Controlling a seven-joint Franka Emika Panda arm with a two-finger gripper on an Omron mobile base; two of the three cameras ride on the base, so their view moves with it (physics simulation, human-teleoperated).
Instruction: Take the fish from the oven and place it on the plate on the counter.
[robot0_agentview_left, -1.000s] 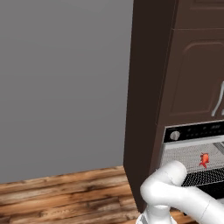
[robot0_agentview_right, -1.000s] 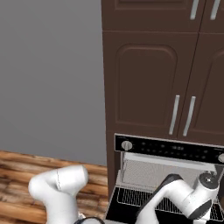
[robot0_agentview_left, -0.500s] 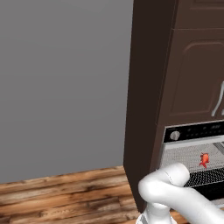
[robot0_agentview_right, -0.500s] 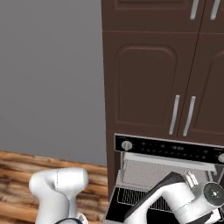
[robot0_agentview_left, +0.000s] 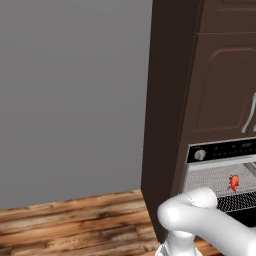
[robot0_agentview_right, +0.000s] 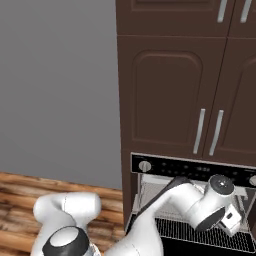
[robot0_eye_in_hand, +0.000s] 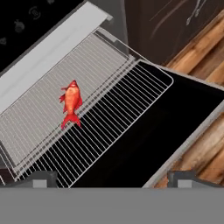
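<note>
On the oven (robot0_agentview_right: 192, 172) rack (robot0_eye_in_hand: 83, 127): fish (robot0_eye_in_hand: 71, 103) (lying flat); above it, gripper (robot0_eye_in_hand: 111, 178) spread wide, grasping nothing.

Kitchen, wall oven (robot0_agentview_right: 192, 172), brown cabinets (robot0_agentview_right: 170, 95)

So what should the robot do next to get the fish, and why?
Probably move the gripper toward the fish until it sits between the fingers. The fish lies loose on the oven rack, the jaws are open and empty, and the fish is off-centre.

Fish (robot0_eye_in_hand: 71, 103) on oven rack (robot0_eye_in_hand: 113, 87)
</note>
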